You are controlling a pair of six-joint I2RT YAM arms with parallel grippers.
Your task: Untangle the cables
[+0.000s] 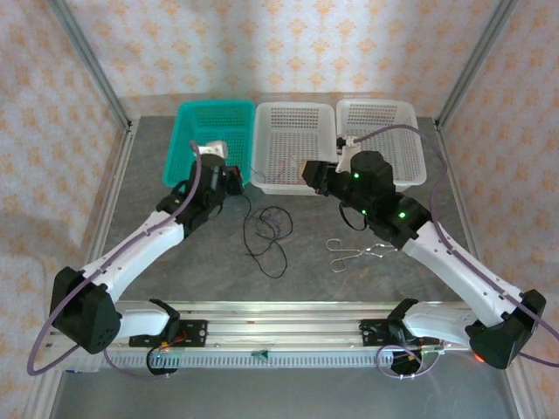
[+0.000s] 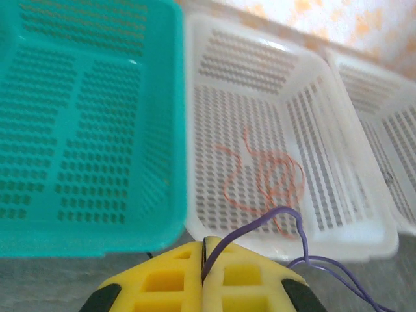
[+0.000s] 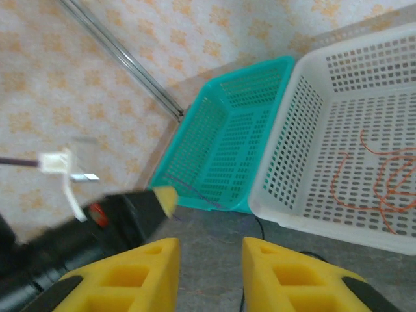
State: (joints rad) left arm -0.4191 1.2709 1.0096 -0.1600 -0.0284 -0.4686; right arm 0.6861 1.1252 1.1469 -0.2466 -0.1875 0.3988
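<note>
Table [image 1: 175, 262]: grey top; metal posts rise at its far corners against patterned wall. The broadest bare stretch lies near and left of centre.
Baskets: three sit touching in a row along the far edge: teal basket [image 1: 205, 140] on the left, middle white basket [image 1: 293, 140], right white basket [image 1: 402, 118]. Open table runs in front of them.
Left gripper [image 1: 238, 182]: at the near right corner of the teal basket. Its wrist view has the yellow fingers [image 2: 169, 279] pressed together, with a thin purple cable [image 2: 260, 221] coming out of the seam between them.
Right gripper [image 1: 307, 172]: at the near rim of the middle white basket. Its own view [image 3: 211, 260] has the fingers parted with bare table in the gap, holding nothing.
Black cable [image 1: 266, 234]: loose loops on the table, between the two arms and near the baskets; seen plainly from the top view.
Orange cable [image 2: 260, 172]: coiled on the floor of the middle white basket [image 2: 260, 71]; both wrist views catch it [image 3: 383, 175], while the top view shows it only faintly.
Purple cable, right wrist view [image 3: 198, 195]: a fine strand from the left gripper's fingertip [image 3: 168, 198] towards the teal basket's near rim.
Wire clip [image 1: 354, 253]: silver, flat on the table just beside the right forearm, apart from the black cable.
</note>
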